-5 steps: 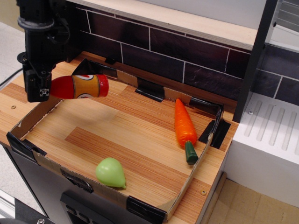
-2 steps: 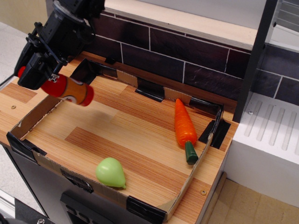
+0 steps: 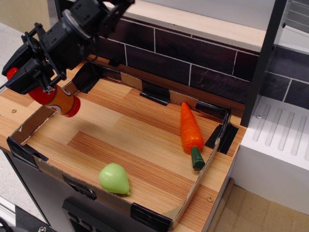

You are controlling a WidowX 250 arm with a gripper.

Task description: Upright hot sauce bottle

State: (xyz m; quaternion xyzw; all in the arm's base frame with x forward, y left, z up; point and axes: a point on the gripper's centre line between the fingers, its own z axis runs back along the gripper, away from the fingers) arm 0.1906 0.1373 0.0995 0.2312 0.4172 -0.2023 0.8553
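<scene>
Gripper: at the far left of the frame the black gripper [image 3: 36, 82] is clamped around the hot sauce bottle [image 3: 58, 100], fingers closed on its upper body, wrist canted over hard.
Hot sauce bottle: in the air at the left edge, above the near-left corner of the cardboard tray [image 3: 193, 191]; it tilts steeply, base down and to the right, the neck end running up-left behind the fingers. A bit of red shows at the far upper left, likely the cap, though I can't be sure.
Step in hand: looks like the rotation itself, bottle lifted and partway to vertical, not yet set down.
Next move: it calls for finishing the wrist turn until the base faces straight down, then lowering onto bare wood inside the tray and letting go only once it sits flat.
Green pear: [image 3: 115, 179] low centre, near the front wall, well apart from the bottle.
Carrot: [image 3: 189, 129] right of centre, lying along the right wall, no obstacle.
</scene>
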